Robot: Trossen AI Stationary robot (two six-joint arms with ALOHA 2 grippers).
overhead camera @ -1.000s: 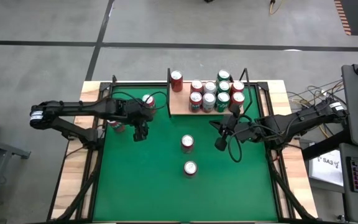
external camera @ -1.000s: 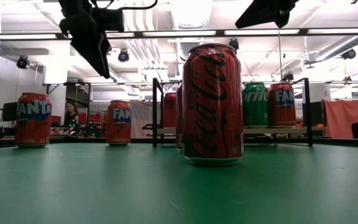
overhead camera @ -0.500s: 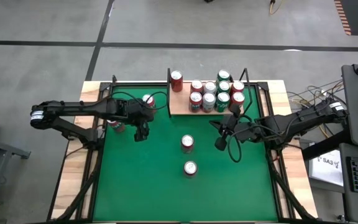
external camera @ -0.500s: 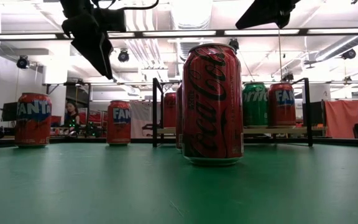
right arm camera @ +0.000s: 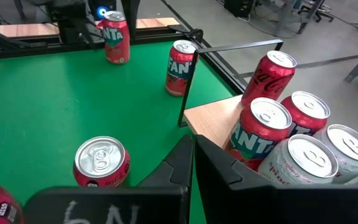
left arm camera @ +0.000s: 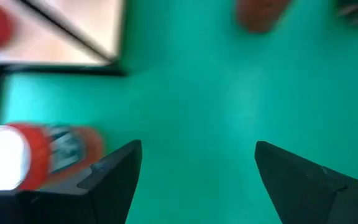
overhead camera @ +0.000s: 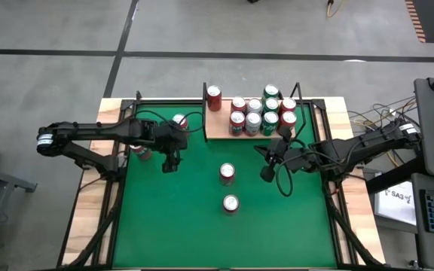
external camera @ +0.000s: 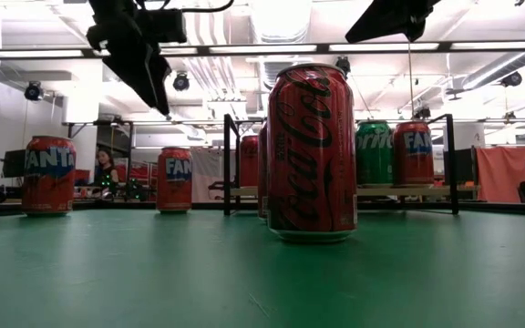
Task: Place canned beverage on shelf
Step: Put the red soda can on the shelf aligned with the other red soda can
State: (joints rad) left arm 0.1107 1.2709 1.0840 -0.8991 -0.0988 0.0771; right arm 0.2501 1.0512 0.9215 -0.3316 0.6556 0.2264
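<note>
The shelf (overhead camera: 217,129) stands at the table's far middle, a tan board with black uprights, carrying several cans. A Fanta can (overhead camera: 179,120) stands upright on the green felt just left of it; it also shows in the left wrist view (left arm camera: 48,158). My left gripper (overhead camera: 171,160) hangs open above the felt, nearer than that can and clear of it, its fingers (left arm camera: 114,177) pointing down. My right gripper (overhead camera: 266,175) is shut and empty, right of a Coke can (overhead camera: 227,173) and raised above the table.
A second Fanta can (overhead camera: 142,153) stands near the table's left edge. Another Coke can (overhead camera: 230,203) stands nearer the front; it fills the middle of the low view (external camera: 311,150). The shelf's left part (right arm camera: 213,118) holds one Coke can (overhead camera: 214,98) with bare board beside it.
My left gripper has opened wider, staying above the felt. The cans and my right arm have kept still.
</note>
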